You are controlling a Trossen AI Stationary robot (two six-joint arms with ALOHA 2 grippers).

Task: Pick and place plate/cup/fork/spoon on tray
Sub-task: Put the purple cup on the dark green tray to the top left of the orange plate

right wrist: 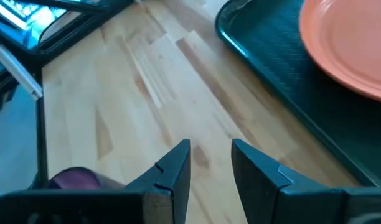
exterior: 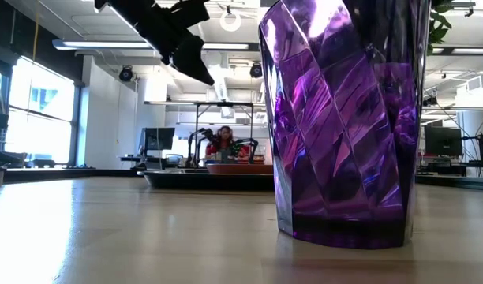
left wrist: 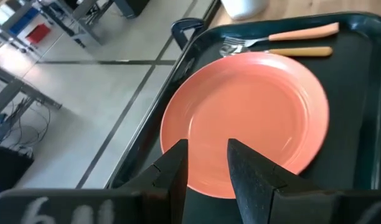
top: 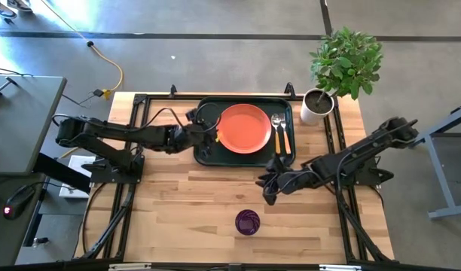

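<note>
The orange-red plate (top: pixel 244 128) lies flat in the dark green tray (top: pixel 205 154) at the table's far middle. The fork (top: pixel 276 135) and the spoon (top: pixel 286 140) lie side by side in the tray, right of the plate. My left gripper (top: pixel 210 136) is open over the plate's left rim (left wrist: pixel 206 165); it does not touch the rim. The purple cup (top: pixel 247 222) stands upright on the wood near the front edge and fills the low view (exterior: pixel 344 118). My right gripper (top: pixel 267 186) is open and empty above bare wood, between tray and cup.
A potted plant in a white pot (top: pixel 319 107) stands at the table's far right corner, just right of the tray. Bare wood (right wrist: pixel 147 81) lies between the tray's near rim and the cup. A person (exterior: pixel 224 142) shows far behind the table.
</note>
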